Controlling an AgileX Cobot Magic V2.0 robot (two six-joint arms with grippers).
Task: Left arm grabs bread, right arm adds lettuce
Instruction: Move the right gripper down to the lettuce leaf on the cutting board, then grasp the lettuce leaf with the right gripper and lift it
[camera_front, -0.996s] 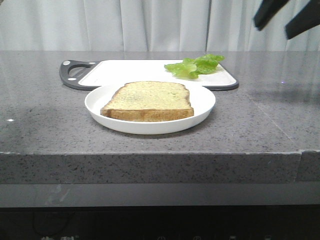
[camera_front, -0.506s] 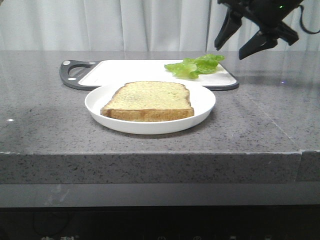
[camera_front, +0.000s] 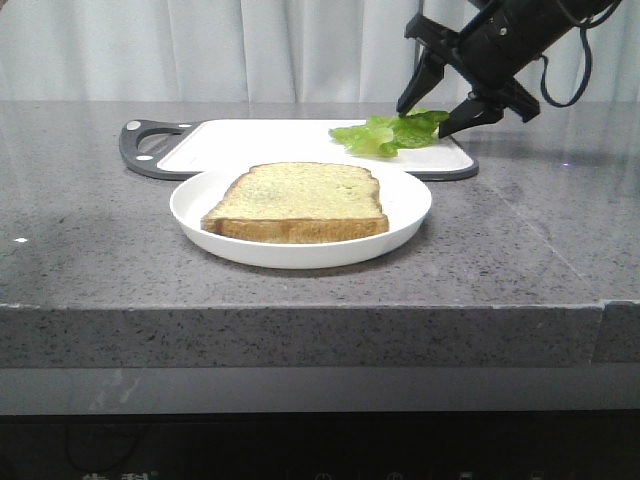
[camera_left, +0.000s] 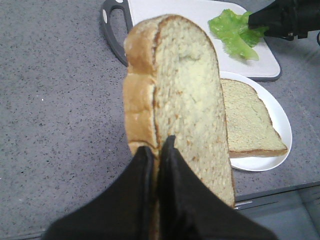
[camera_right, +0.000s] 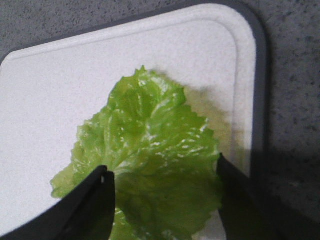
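In the left wrist view my left gripper (camera_left: 157, 147) is shut on the bread (camera_left: 185, 90), a thick slice with a golden crust and a pale face, held on edge above the counter. This gripper and the bread are out of the front view. My right gripper (camera_front: 423, 120) is open and hangs just over the lettuce (camera_front: 385, 135), a crinkly green leaf on the white cutting board (camera_front: 260, 140). In the right wrist view the fingers straddle the leaf (camera_right: 150, 150), one each side, with the gripper (camera_right: 162, 167) partly open.
A thinner slice of toast (camera_front: 300, 200) lies flat on a round white plate (camera_front: 405, 205) in front of the board. The board has a dark grey handle (camera_front: 145, 145) at its left end. All stand on a grey speckled counter (camera_front: 100, 250).
My right gripper has come down and to the left from the top right corner to just over the lettuce, still open. The plate, toast and lettuce have not moved.
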